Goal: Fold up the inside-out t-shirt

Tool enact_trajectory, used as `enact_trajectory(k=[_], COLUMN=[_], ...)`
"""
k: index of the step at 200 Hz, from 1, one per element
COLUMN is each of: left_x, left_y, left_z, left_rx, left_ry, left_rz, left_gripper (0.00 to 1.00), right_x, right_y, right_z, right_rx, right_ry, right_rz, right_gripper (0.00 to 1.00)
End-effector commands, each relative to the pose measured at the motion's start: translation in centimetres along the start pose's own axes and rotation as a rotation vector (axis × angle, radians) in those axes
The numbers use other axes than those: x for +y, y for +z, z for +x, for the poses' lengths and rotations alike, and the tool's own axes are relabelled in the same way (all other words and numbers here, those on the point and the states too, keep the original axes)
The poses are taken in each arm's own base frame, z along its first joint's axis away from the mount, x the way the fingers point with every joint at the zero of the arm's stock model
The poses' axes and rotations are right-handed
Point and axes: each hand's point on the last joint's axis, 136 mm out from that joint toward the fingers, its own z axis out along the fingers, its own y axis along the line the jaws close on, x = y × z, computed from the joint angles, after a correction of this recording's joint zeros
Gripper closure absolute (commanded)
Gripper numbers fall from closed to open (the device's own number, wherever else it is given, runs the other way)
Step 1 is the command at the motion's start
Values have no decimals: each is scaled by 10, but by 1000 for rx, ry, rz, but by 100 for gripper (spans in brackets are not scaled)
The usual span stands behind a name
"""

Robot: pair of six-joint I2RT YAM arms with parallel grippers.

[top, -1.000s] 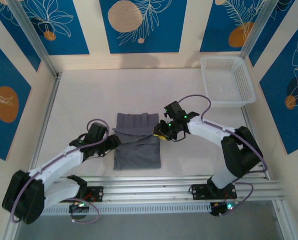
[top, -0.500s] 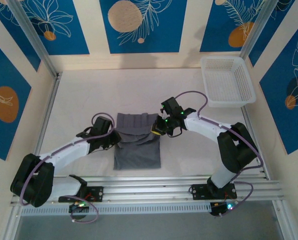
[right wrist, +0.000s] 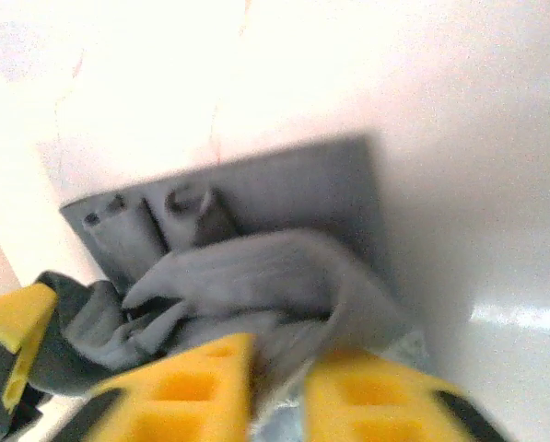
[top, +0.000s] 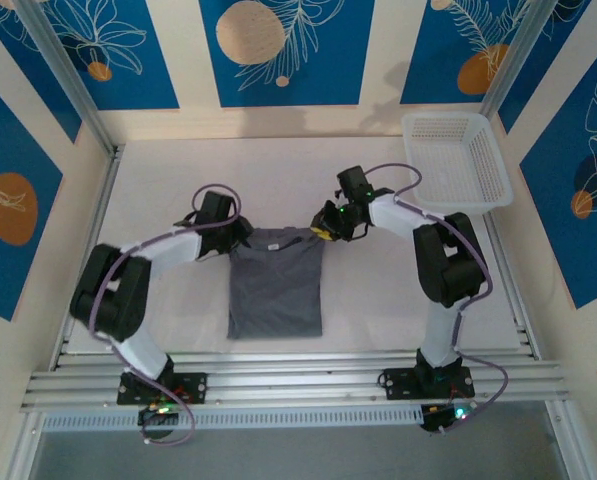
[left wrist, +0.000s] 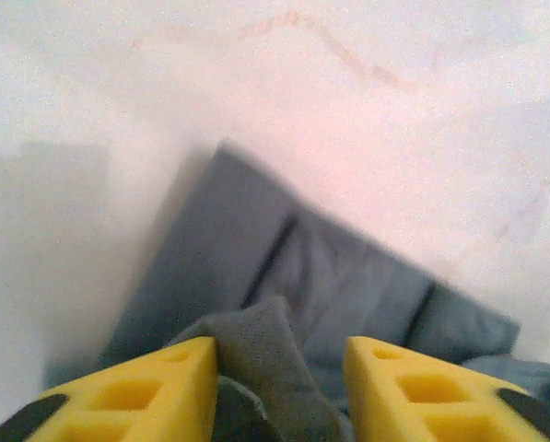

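Observation:
The inside-out t-shirt (top: 275,285) lies on the white table, partly held up, dark grey, collar edge toward the far side. My left gripper (top: 240,235) is at its far left corner. In the left wrist view the yellow fingers (left wrist: 136,387) stand apart; a fold of the t-shirt (left wrist: 348,276) leans on the left finger, with a gap to the right one. My right gripper (top: 328,228) is at the far right corner. In the right wrist view a bunch of the t-shirt (right wrist: 256,267) fills the narrow gap of that gripper (right wrist: 279,387).
A white basket (top: 456,160) stands at the back right. Metal rails (top: 308,375) run along the near edge, and upright posts mark the side walls. Bare table (top: 178,180) lies beyond the shirt.
Both grippers have moved toward the far side at the shirt's upper corners. The flap that lay folded across the upper part is drawn out, but the shirt's upper layer is still held up in folds.

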Motion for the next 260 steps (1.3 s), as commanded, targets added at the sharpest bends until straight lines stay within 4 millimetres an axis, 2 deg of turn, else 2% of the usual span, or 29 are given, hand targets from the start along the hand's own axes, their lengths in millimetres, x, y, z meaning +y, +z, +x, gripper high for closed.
enact_trajectory(k=[1,18,36,54,69,87,105,126,169,201,219,245,260], left_x=[-24,-31,-21,1,13,7,8,10,-5,0,3,12,16], left_y=[12,1,-25,-47,-52,-40,-25,-10,19,40,51,56,58], left_z=[-30,-42,-51,-55,-51,-34,-23,-19,-8,-3,3,9,12], left_rx=[-45,-73,-145,-201,-209,-122,-36,8,88,132,162,173,182], left_ry=[21,56,153,263,362,481,505,487,488,433,397,386,391], left_rz=[84,105,50,-57,-100,-37,-31,-38,57,49,62,41,38], left_gripper=[45,34,29,19,11,10,10,11,15,24,33,38,45], right_x=[2,1,-10,-23,-28,-24,-19,-21,-13,-12,-12,-12,-12], right_y=[-6,-20,-31,-27,-18,-6,7,22,42,55,59,60,60], right_z=[-22,-28,-22,-9,-1,6,6,3,3,5,6,8,9], right_rx=[-4,-54,-107,-98,-70,-35,-13,10,44,79,99,109,114], right_ry=[-21,-72,-144,-182,-217,-276,-300,-280,-279,-260,-253,-253,-249], right_rz=[-3,11,32,31,16,18,34,54,56,68,82,88,83], right_gripper=[67,61,47,45,44,45,45,46,47,53,56,57,57])
